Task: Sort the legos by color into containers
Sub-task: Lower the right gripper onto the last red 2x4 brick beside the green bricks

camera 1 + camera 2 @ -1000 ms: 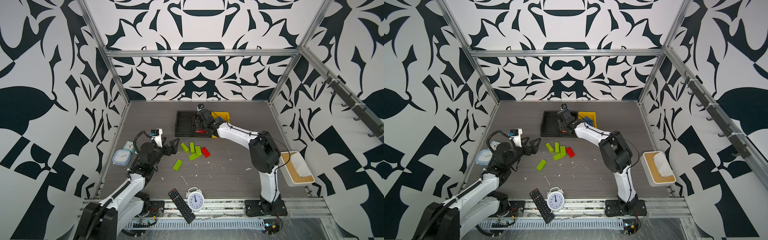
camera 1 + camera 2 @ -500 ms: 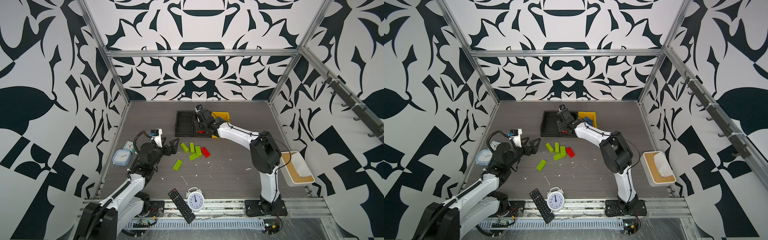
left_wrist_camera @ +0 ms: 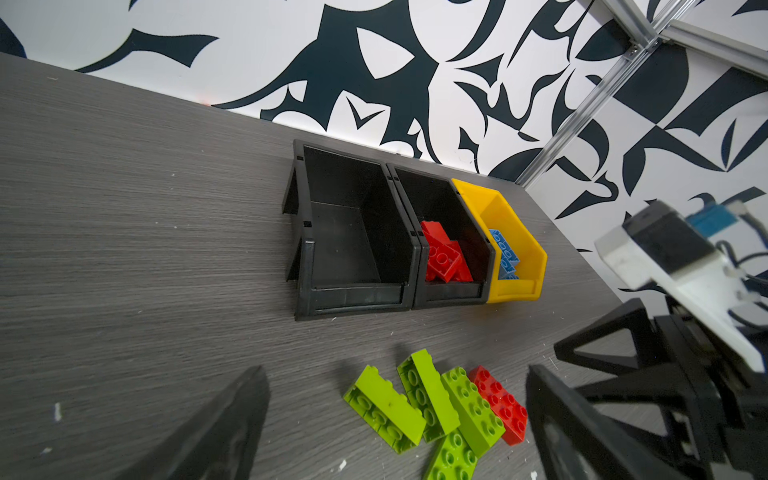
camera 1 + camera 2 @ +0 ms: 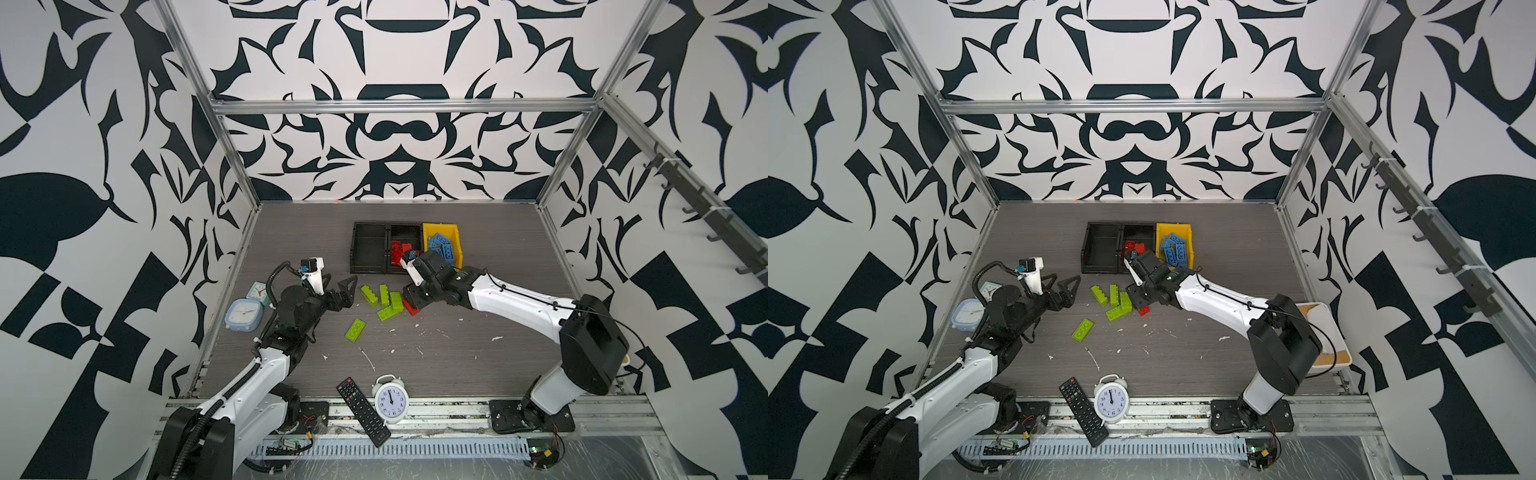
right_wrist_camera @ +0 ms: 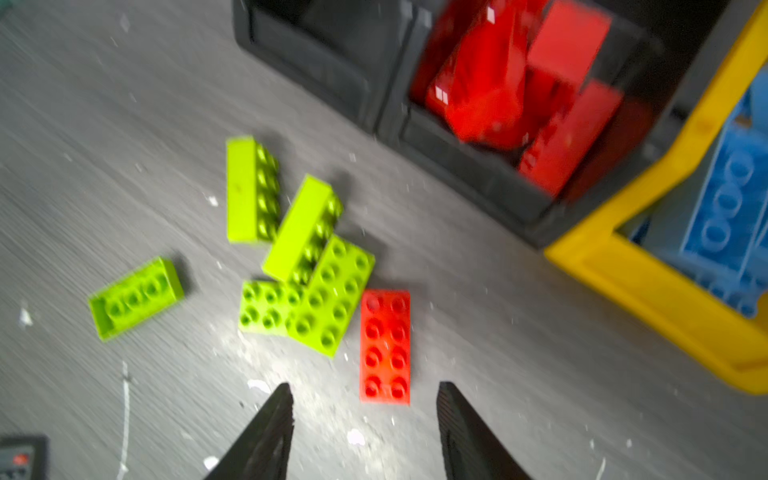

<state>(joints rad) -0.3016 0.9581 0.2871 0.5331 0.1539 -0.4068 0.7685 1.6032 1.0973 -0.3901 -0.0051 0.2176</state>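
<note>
Swinging back from over the middle black bin (image 3: 449, 291), where red bricks (image 3: 442, 255) already lie, the right pincer (image 5: 365, 394) has come to hang low above the loose pile on the bench (image 4: 457, 365), and its jaws have parted from nearly clenched to partly released, with nothing between them. Directly ahead of its fingertips lies the last loose red brick (image 5: 385, 347), flat and studs up, just beside the right-hand edge of the cluster of green bricks (image 5: 328, 291). The brick's long axis runs in line with the pincer's reach, so the jaws look set to close across its short width; the nearest green brick sits close to one side, which leaves little room for that finger. The left pincer (image 4: 347, 293) rests fully released and empty on the far side of the pile, so the right arm is clearly the nearer one. A fifth green brick (image 5: 135, 297) lies apart from the cluster. The left black bin (image 3: 357, 297) holds nothing, while the yellow bin (image 3: 515, 291) holds the blue bricks (image 3: 505, 253).
</note>
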